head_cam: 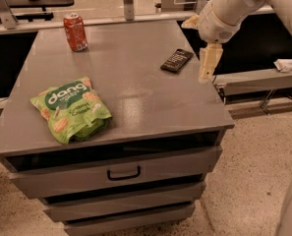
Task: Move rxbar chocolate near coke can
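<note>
The rxbar chocolate (177, 60) is a small flat dark bar lying near the right edge of the grey cabinet top (135, 97). The coke can (75, 32) stands upright at the far left corner of the top. My gripper (207, 64) hangs from the white arm at the right edge of the top, just right of the bar and a little above the surface, holding nothing.
A green chip bag (73, 109) lies at the front left of the top. The cabinet has drawers (123, 172) below. A low shelf (263, 77) with a white cloth stands to the right. Speckled floor lies in front and to the right.
</note>
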You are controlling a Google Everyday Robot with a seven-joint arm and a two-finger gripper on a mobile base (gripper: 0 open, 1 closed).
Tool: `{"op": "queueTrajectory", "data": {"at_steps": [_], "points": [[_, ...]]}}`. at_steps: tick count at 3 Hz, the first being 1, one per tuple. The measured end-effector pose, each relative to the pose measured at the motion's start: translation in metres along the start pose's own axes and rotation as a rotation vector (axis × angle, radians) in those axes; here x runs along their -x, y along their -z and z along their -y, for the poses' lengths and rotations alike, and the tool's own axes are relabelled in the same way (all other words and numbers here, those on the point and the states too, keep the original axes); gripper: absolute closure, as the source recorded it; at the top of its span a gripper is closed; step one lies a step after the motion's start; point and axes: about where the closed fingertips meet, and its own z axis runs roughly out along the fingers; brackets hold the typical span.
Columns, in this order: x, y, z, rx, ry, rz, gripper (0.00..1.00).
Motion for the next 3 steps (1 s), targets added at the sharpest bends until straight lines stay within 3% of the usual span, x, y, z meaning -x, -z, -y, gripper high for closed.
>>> {"op": "queueTrajectory", "data": {"at_steps": [1,3], "points": [[0.000,0.000,-0.001,0.001,0.000,0.000,0.00],[-0.011,-0.019,0.020,-0.043,0.137,-0.096,0.00]]}}
